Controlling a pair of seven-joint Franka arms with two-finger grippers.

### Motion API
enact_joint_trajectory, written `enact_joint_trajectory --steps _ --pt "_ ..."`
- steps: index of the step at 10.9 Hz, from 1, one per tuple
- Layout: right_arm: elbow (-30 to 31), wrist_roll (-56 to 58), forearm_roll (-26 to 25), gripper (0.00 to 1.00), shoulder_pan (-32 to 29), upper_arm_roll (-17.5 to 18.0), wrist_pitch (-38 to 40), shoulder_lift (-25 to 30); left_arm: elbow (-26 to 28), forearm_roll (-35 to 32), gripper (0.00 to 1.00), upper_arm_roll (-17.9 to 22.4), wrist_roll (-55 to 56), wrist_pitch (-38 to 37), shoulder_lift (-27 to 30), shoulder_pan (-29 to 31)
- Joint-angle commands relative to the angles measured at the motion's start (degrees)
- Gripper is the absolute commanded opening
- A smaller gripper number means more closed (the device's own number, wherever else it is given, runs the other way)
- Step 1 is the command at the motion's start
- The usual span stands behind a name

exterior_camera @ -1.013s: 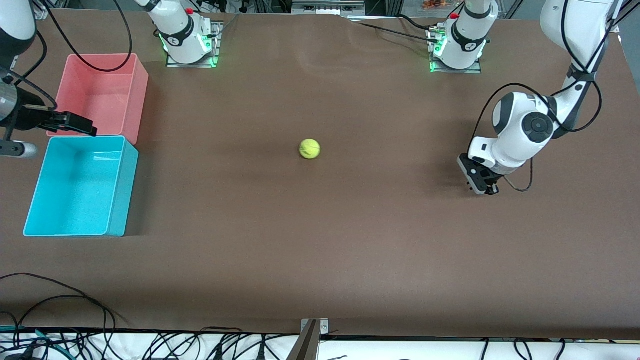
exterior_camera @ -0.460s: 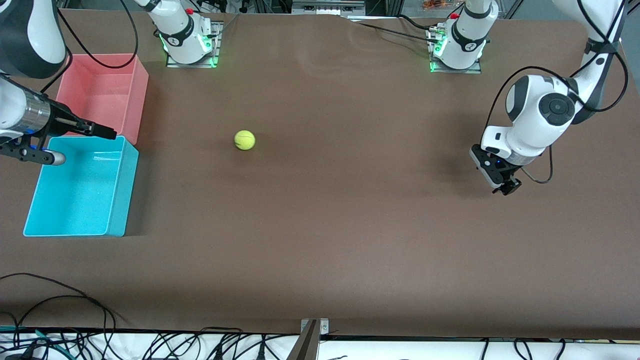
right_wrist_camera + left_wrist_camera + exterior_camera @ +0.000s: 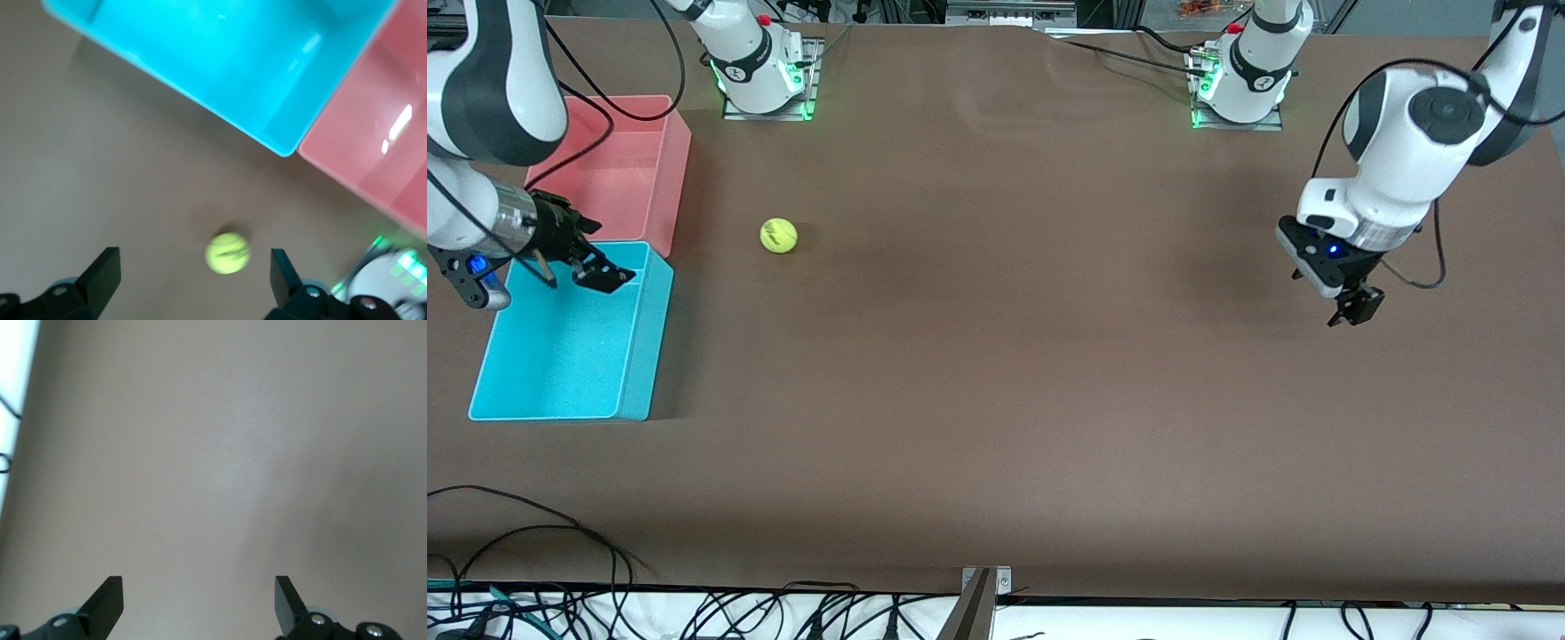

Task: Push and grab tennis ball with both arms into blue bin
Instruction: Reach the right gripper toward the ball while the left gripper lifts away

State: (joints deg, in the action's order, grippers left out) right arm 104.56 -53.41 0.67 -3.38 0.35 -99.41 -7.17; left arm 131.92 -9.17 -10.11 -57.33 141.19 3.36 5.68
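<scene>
The yellow-green tennis ball (image 3: 779,236) lies on the brown table, a short way from the bins toward the left arm's end, level with the gap between them. The blue bin (image 3: 649,356) stands at the right arm's end and holds nothing. My right gripper (image 3: 578,271) is open over the bin's corner closest to the ball. In the right wrist view the ball (image 3: 228,253) shows between the open right gripper (image 3: 193,253) fingers, on the table below, past the blue bin (image 3: 220,60). My left gripper (image 3: 1353,307) is open and empty over bare table, as the left wrist view (image 3: 197,581) shows.
A pink bin (image 3: 631,169) of the same size stands against the blue bin, farther from the front camera; it also shows in the right wrist view (image 3: 373,153). Both arm bases stand along the table's edge farthest from the front camera. Cables hang below the table's near edge.
The ball has rolled across the table toward the bins. My right gripper has swung down over the blue bin. My left gripper has drawn back toward its own end and lifted.
</scene>
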Motion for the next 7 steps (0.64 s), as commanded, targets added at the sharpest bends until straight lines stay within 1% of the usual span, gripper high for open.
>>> enact_joint_trajectory --steps 1,2,5,7 --pt "0.56 -22.48 -0.22 1.0 -0.22 -0.26 -3.24 -2.4 1.94 -1.82 1.0 0.26 1.43 -1.61 6.04 -0.32" --pt "0.64 -26.97 -0.75 0.99 -0.31 -0.44 -3.25 -3.19 1.68 -1.82 1.0 0.35 1.51 -1.7 6.04 -0.32" --pt "5.29 -40.59 -0.49 0.94 -0.66 -1.93 -11.3 -3.47 1.59 -1.29 1.0 2.11 1.69 -2.05 6.04 -0.49" --pt "8.28 -50.25 -0.67 0.96 -0.75 -2.46 -16.41 -3.55 0.89 -1.2 1.0 2.28 4.65 -4.59 6.74 -0.67"
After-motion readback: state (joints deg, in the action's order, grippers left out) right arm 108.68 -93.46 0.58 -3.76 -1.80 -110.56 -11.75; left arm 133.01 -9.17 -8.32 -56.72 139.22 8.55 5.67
